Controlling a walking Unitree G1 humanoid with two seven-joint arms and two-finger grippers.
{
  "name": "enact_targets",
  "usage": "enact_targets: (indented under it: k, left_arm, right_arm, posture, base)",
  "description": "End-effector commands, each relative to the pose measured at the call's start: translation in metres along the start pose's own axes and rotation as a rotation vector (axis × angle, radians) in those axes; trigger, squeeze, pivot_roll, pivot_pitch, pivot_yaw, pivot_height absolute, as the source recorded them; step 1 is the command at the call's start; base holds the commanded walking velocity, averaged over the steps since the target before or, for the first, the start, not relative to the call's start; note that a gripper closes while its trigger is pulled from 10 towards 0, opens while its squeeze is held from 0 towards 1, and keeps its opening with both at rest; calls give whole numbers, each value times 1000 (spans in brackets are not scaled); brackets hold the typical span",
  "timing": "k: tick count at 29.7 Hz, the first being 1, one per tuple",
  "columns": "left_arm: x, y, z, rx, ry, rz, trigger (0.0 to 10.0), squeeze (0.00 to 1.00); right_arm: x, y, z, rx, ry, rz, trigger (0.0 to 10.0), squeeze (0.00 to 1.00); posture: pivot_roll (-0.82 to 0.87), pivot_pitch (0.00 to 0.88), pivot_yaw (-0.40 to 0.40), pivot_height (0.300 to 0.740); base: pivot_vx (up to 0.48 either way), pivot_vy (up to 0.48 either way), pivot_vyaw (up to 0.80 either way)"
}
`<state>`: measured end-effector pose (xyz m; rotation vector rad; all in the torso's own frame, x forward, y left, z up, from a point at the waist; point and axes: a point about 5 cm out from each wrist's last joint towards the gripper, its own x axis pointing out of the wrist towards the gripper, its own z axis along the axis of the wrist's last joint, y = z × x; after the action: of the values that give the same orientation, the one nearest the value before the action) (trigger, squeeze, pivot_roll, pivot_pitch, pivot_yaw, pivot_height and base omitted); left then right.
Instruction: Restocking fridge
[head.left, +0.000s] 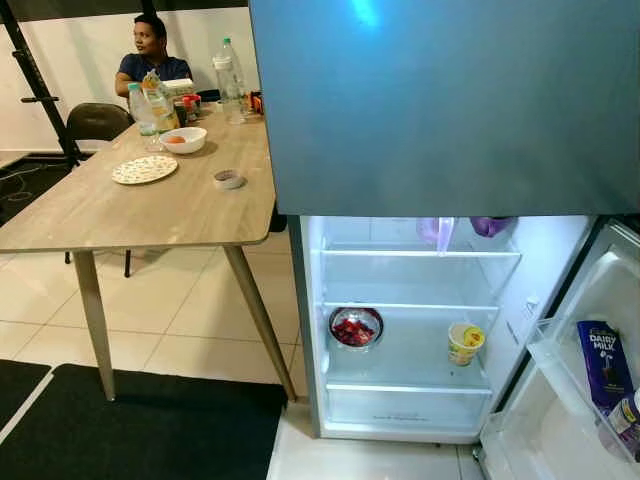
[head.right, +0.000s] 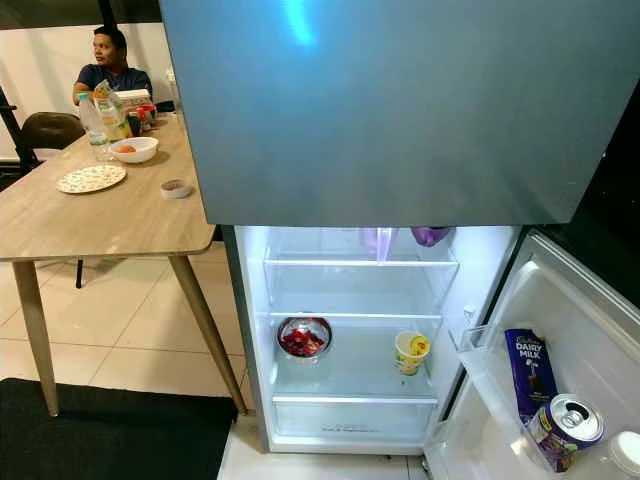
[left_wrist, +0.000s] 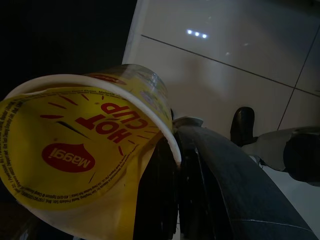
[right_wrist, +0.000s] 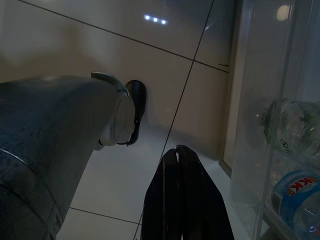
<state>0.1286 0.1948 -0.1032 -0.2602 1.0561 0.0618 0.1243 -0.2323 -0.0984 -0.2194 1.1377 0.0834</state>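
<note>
Open fridge (head.left: 310, 330) beside table (head.left: 150, 215); left gripper (left_wrist: 175, 165) clamps a Maggi Hot Cup (left_wrist: 85, 150).

The cup lies tilted in the left wrist view, long axis slanting, its base pointing away from the camera, fingers pinching its rim. Right gripper (right_wrist: 179, 155) hangs over floor tiles, fingers pressed together, empty. On the shelf: bowl of red food (head.left: 355, 327), another noodle cup (head.left: 465, 343). Door rack: Dairy Milk bar (head.right: 529, 372), can (head.right: 565, 428), partly hidden.
</note>
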Motion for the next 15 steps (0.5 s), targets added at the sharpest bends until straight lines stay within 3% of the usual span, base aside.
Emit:
enact_targets:
  k: [1,15]
  left_arm:
    - [-1,4,-1,13,10,9,10000,0]
    - [-1,4,-1,13,12,8,10000,0]
  right_arm:
    - [0,2,1,-2,-2,8,10000,0]
    - [0,2,0,1,-1,11,10000,0]
  posture:
    - [-65,0,23,740]
    - [-67,0,23,740]
  base:
    - [0,0,0]
    - [0,0,0]
